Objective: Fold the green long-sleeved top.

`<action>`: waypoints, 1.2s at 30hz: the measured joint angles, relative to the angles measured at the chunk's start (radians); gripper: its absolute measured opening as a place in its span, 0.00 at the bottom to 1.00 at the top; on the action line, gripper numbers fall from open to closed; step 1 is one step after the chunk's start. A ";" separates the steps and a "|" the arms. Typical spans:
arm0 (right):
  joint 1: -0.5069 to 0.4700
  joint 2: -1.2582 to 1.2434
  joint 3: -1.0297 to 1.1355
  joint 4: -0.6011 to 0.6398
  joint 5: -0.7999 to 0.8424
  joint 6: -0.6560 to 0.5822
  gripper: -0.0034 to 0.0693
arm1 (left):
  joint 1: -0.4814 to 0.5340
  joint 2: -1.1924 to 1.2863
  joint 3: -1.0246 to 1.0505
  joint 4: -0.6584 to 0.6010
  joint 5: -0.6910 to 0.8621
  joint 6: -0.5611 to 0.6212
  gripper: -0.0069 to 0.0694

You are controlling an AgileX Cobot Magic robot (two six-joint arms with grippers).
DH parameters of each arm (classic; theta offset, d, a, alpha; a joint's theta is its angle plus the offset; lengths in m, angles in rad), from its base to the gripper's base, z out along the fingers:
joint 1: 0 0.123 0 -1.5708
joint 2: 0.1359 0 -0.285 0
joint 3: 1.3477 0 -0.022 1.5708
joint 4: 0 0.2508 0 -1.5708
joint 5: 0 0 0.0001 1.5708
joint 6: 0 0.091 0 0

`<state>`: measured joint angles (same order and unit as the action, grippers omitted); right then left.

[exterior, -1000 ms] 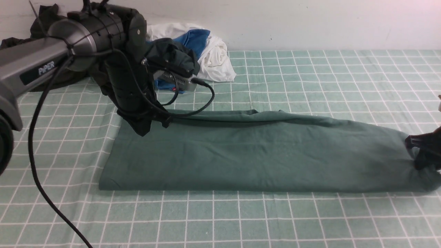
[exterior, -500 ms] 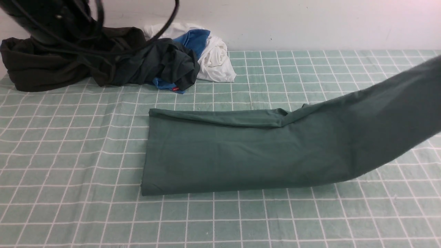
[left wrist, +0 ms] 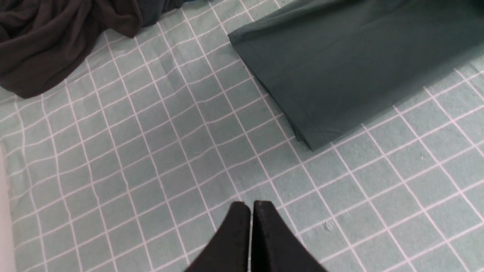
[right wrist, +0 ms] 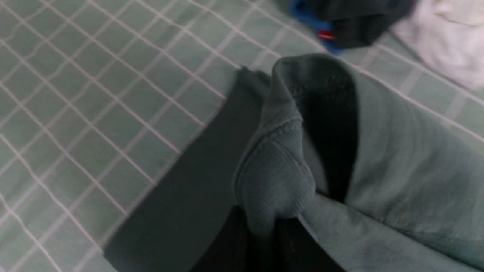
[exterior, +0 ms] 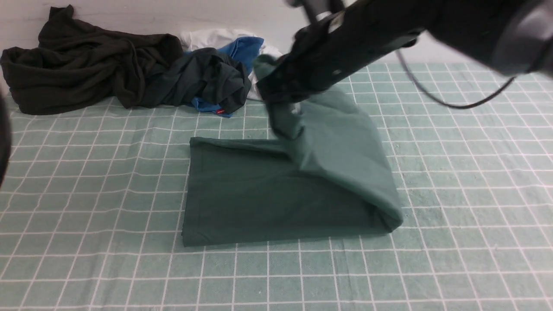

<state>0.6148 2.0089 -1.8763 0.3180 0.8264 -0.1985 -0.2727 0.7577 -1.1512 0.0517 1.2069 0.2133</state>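
Top (exterior: 268,198) centre of table (exterior: 86,268), right end doubled back over it; clothes heap (exterior: 108,82) behind (far left).

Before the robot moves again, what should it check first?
1. Right end effector pinches the green top's ribbed edge: ok.
2. Left end effector shut, away from the top: ok.
3. Flat half on the tablecloth lies smooth: ok.
4. Lifted end lined up with the flat half's left edge: not ok, it hangs short of it.
5. Lifted end clear of the clothes pile: ok.
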 joint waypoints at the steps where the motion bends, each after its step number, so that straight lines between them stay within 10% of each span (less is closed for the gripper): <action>1: 0.025 0.044 -0.018 0.012 -0.033 0.000 0.11 | 0.000 -0.024 0.019 0.000 0.000 -0.001 0.09; 10: 0.086 0.276 -0.186 0.154 -0.090 -0.002 0.28 | 0.000 -0.127 0.141 0.004 0.053 -0.005 0.09; 14: 0.070 0.275 -0.262 0.182 0.040 -0.005 0.60 | 0.000 -0.156 0.170 0.017 0.050 -0.027 0.09; 19: 0.020 0.223 -0.379 0.156 0.315 -0.006 0.70 | 0.000 -0.261 0.253 0.053 -0.004 -0.081 0.09; 23: -0.004 0.154 -0.423 0.055 0.409 -0.014 0.61 | 0.000 -0.386 0.349 0.084 -0.059 -0.154 0.09; 31: -0.009 -0.194 -0.198 -0.122 0.429 -0.027 0.11 | 0.000 -0.619 0.549 0.152 -0.159 -0.256 0.09; 36: -0.009 -0.411 0.066 -0.141 0.430 -0.036 0.03 | 0.000 -0.634 0.572 0.157 -0.161 -0.260 0.09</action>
<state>0.6061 1.5982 -1.8100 0.1773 1.2567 -0.2345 -0.2727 0.1233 -0.5790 0.2091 1.0455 -0.0464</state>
